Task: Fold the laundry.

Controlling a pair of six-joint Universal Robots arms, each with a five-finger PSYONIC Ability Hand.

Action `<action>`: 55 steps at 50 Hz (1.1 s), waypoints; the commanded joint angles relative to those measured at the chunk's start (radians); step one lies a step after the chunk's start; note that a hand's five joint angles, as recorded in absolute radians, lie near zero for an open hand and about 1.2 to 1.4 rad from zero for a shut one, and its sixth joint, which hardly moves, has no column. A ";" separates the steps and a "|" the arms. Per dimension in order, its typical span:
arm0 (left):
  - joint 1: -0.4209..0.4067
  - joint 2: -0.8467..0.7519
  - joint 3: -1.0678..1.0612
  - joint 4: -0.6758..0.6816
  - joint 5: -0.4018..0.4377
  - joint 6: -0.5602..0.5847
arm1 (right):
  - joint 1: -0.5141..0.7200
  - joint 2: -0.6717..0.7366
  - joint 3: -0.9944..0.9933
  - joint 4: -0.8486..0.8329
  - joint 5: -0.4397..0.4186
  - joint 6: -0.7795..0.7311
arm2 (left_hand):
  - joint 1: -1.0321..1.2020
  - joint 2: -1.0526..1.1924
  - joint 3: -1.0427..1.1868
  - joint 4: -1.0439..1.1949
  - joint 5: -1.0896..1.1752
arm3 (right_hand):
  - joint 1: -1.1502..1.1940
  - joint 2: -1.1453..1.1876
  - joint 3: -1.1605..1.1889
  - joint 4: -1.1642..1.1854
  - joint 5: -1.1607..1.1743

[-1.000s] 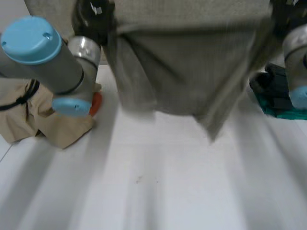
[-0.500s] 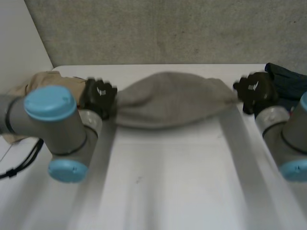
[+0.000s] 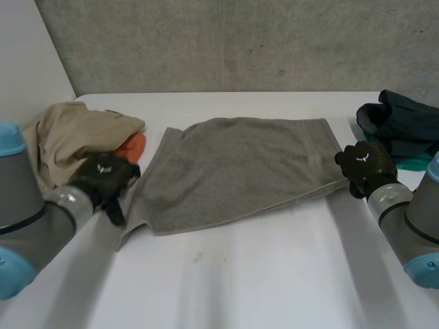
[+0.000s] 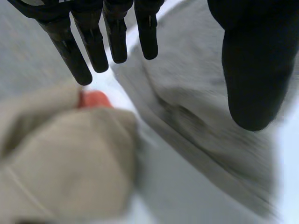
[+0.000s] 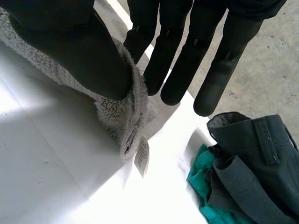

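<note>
A grey towel [image 3: 240, 168] lies spread flat on the white table [image 3: 260, 274], its near edge slanting. My left hand [image 3: 103, 179] hovers beside the towel's near left corner, open, with straight fingers [image 4: 93, 42] and the thumb held apart over the towel's edge [image 4: 196, 93]; it holds nothing. My right hand [image 3: 365, 164] is at the towel's near right corner. Its thumb [image 5: 79, 42] pinches the fluffy corner [image 5: 117, 112] against straight fingers, and a small white label [image 5: 141, 156] hangs from that corner.
A beige garment pile [image 3: 72, 133] with an orange item [image 3: 135, 145] lies at the table's left, close to my left hand. Dark green clothes [image 3: 401, 123] over a teal cloth [image 5: 205, 182] sit at the right, just beyond my right hand. A grey wall stands behind the table.
The towel, held up between both hands a second ago, came down and now lies flat. My left hand let go of its corner and drew back; the right hand keeps its grip.
</note>
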 commanded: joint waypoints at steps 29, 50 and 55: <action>-0.036 -0.128 -0.098 0.200 0.024 -0.108 | 0.005 0.000 0.038 0.001 -0.003 -0.002 | 0.111 0.121 0.121 0.116 0.115 | 0.260 0.217 0.206 0.198 0.202; -0.061 0.248 -0.099 0.243 -0.074 -0.016 | -0.073 -0.346 -0.072 0.397 0.006 -0.235 | 1.030 1.039 1.039 1.035 1.034 | 0.260 0.217 0.206 0.198 0.202; -0.047 0.372 -0.105 0.144 0.006 0.047 | -0.085 -0.483 -0.164 0.562 0.003 -0.258 | 1.030 1.039 1.039 1.035 1.034 | 0.260 0.217 0.206 0.198 0.202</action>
